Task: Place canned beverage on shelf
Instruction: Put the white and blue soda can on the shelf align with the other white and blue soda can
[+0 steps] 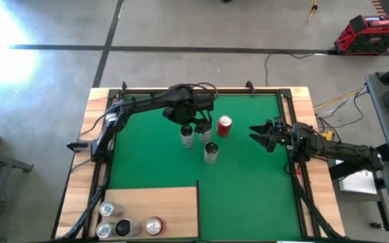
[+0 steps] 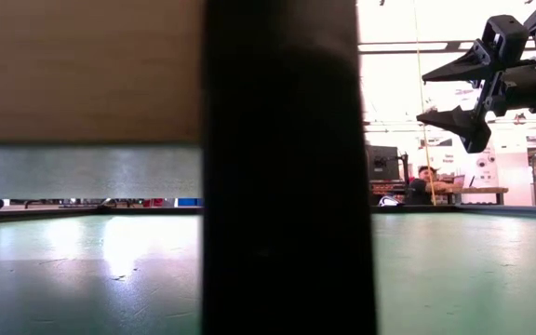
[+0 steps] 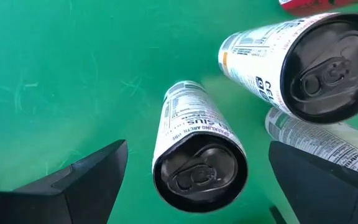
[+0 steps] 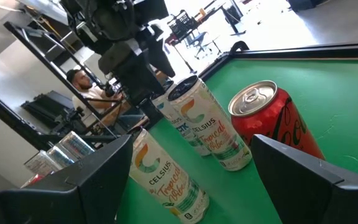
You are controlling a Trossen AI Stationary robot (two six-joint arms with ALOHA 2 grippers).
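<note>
A slim white Celsius can point(image 3: 197, 158) with a dark round lid stands between the left gripper's point(image 3: 197, 180) spread matte-black fingers. The right gripper point(image 1: 261, 134) hovers with jaws apart beside the glossy red can point(image 1: 224, 125) on green felt point(image 1: 248, 189).

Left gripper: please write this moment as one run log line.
left gripper: open, above white can | right gripper: open, waiting | shelf: cans on it

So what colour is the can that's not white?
Red with a silver top; the right wrist view shows it best.
</note>
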